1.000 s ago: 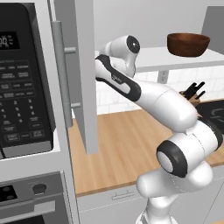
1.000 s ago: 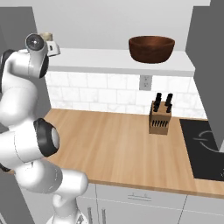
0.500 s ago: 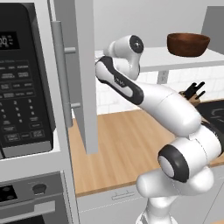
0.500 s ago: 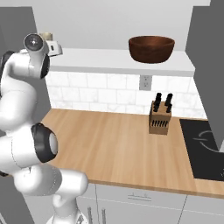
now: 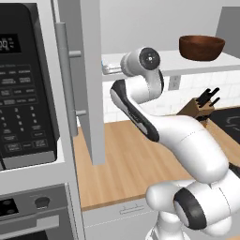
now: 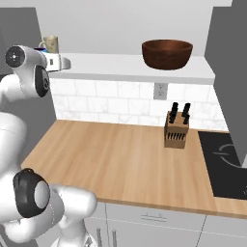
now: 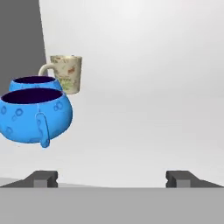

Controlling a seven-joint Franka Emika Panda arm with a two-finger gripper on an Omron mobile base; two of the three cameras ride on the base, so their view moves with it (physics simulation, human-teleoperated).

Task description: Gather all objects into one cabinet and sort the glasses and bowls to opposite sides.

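Hand view: jaws point(image 7: 112, 177) spread wide, nothing pinched; two blue cups point(image 7: 36, 114) sit close together on left end of cabinet shelf point(image 6: 120, 65), beige mug point(image 7: 66, 73) just behind. Brown bowl point(image 6: 167, 53) at far right end of same shelf, well apart from cups. Bowl prob. stiff, heavier, wide w/ smooth curved wall, so best pinch rim wall; cups light, take by rim/handle.

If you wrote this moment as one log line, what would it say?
fingers: open, empty | blue cups, mug: shelf left | bowl: right
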